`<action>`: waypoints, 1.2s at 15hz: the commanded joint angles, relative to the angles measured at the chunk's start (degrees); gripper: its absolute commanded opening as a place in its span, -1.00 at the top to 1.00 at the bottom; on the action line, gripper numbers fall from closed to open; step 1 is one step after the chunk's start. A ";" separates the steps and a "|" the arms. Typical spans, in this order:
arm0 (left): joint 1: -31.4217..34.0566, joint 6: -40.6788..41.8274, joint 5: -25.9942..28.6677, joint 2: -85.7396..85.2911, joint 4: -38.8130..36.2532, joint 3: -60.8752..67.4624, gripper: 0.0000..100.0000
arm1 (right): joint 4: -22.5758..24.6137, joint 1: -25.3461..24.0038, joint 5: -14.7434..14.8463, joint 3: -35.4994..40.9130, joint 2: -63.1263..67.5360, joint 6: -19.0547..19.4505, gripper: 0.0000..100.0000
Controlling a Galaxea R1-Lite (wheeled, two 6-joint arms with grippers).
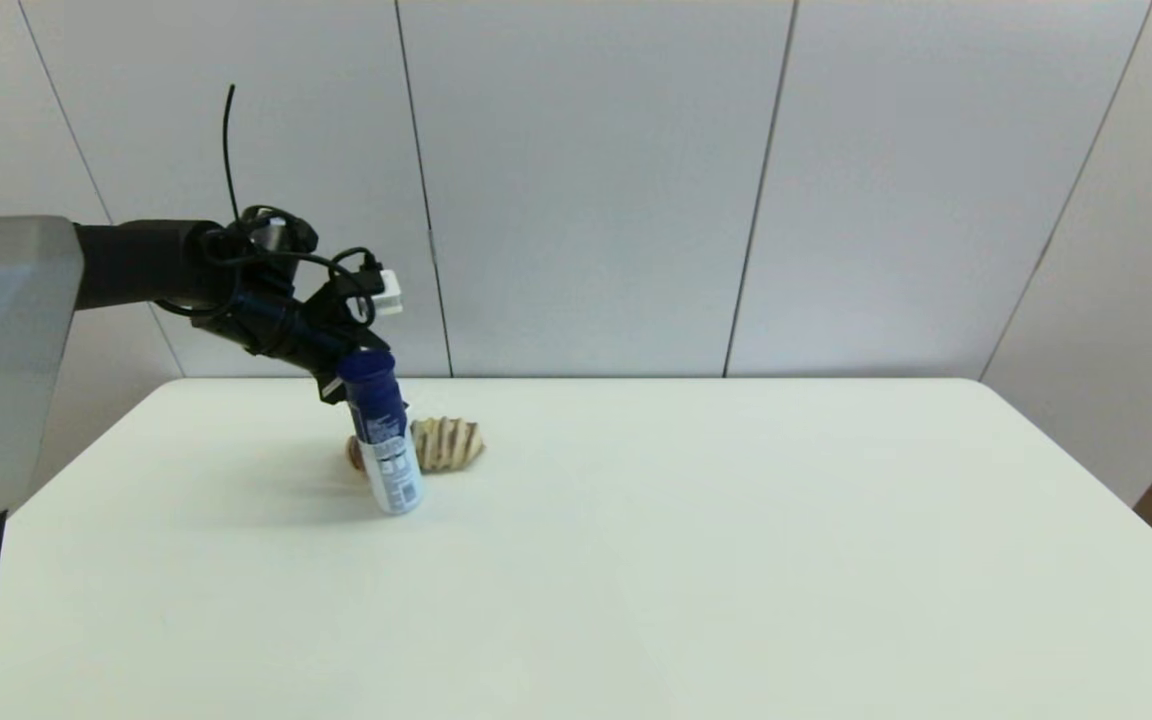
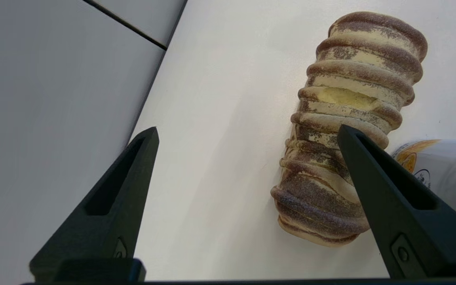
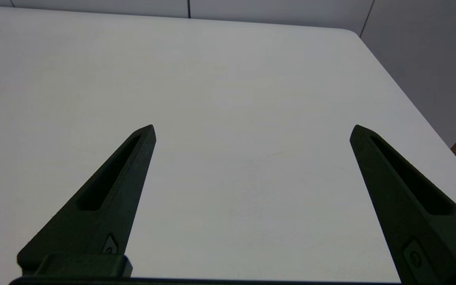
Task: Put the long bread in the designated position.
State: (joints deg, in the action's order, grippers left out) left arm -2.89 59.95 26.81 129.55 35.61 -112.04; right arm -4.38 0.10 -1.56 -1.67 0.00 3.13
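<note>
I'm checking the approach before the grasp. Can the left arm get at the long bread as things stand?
Probably yes: the left gripper is open above the long bread, but offset; the spray can stands close beside it.

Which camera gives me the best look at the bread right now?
The left wrist view: the bread fills it, ridges and yellow patch clear, lying by the open left pincer. In the head view the spray can partly hides it. The right wrist view catches only one end at the edge.

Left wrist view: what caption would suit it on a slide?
Open left gripper poised over the striped long bread lying on the white table, beside a spray can.
</note>
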 commanded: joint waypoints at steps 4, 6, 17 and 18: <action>9.66 -0.19 0.61 -3.95 -0.54 -0.90 -1.00 | -0.02 -0.01 -0.02 0.00 0.09 0.03 -1.00; 14.05 -0.63 0.70 -6.50 -1.95 -0.90 -1.00 | -0.02 -0.01 -0.02 0.00 0.09 0.03 -1.00; 20.29 -16.18 -1.41 -45.00 -1.86 4.47 -1.00 | -0.02 -0.01 -0.02 0.00 0.09 0.03 -1.00; 20.29 -18.29 -2.46 -49.48 -1.86 6.40 -1.00 | -0.02 -0.01 -0.02 0.00 0.09 0.03 -1.00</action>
State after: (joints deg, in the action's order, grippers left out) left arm 17.30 47.19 25.73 95.61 33.35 -110.23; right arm -4.38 0.10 -1.54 -1.67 0.00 3.13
